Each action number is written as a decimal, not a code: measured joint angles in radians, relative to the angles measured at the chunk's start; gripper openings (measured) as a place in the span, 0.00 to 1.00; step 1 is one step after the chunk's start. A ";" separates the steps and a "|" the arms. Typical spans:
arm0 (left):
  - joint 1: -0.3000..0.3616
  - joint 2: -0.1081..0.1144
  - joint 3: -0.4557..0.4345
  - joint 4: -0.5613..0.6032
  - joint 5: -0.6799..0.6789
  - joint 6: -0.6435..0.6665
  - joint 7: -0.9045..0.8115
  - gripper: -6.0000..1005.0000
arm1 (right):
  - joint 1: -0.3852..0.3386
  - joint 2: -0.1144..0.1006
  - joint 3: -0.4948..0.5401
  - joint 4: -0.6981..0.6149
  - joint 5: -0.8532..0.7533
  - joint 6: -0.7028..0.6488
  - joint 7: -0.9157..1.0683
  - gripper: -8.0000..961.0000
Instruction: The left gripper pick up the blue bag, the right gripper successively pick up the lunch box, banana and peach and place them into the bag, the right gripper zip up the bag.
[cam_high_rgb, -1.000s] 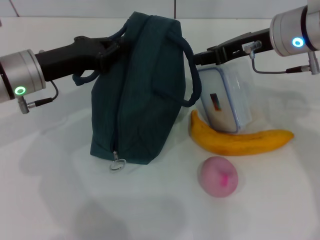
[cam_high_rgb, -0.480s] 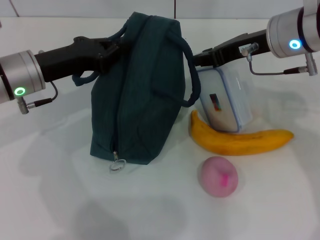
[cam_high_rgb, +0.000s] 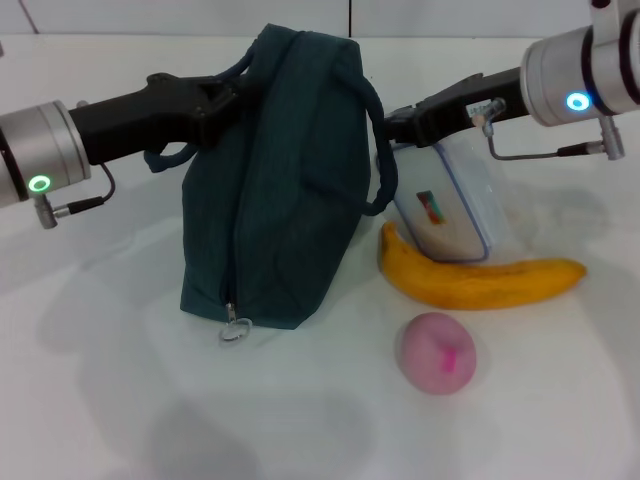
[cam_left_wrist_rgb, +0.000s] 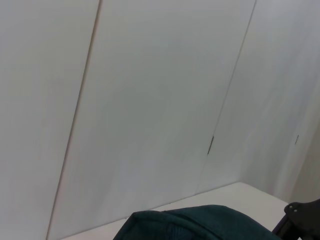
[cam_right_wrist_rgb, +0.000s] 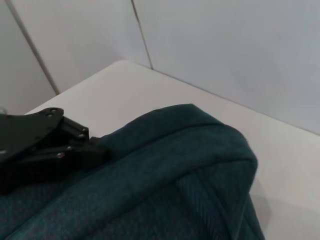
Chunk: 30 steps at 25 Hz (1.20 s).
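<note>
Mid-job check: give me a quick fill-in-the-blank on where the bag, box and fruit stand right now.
1. The left claw holds the blue bag near its ____.
2. The right claw is just above the lunch box, which is ____ rather than lying flat.
3. The banana lies between the lunch box and the ____.
4. The bag's zipper pull hangs at its ____ end.

Missing words: top; tilted; peach; lower

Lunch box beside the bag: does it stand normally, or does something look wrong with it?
The lunch box is tilted, its top just below the right gripper and its lower edge by the banana. The blue bag, held by the left gripper, appears zipped shut, odd for loading.
</note>
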<state>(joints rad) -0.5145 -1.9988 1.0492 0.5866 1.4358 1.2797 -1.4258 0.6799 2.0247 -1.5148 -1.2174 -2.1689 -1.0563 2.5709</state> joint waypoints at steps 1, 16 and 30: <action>0.000 0.000 0.000 0.000 0.000 0.000 0.002 0.04 | 0.000 0.000 -0.005 0.000 0.000 0.003 0.000 0.25; 0.002 0.000 -0.001 -0.003 0.000 0.000 0.005 0.04 | -0.003 -0.001 -0.024 -0.003 -0.003 0.010 -0.063 0.17; 0.020 -0.005 -0.027 0.000 -0.002 0.000 0.029 0.04 | -0.048 0.000 -0.032 -0.041 0.028 0.074 -0.068 0.11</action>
<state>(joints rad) -0.4945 -2.0041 1.0219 0.5868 1.4339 1.2797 -1.3964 0.6321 2.0248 -1.5471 -1.2581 -2.1404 -0.9821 2.5034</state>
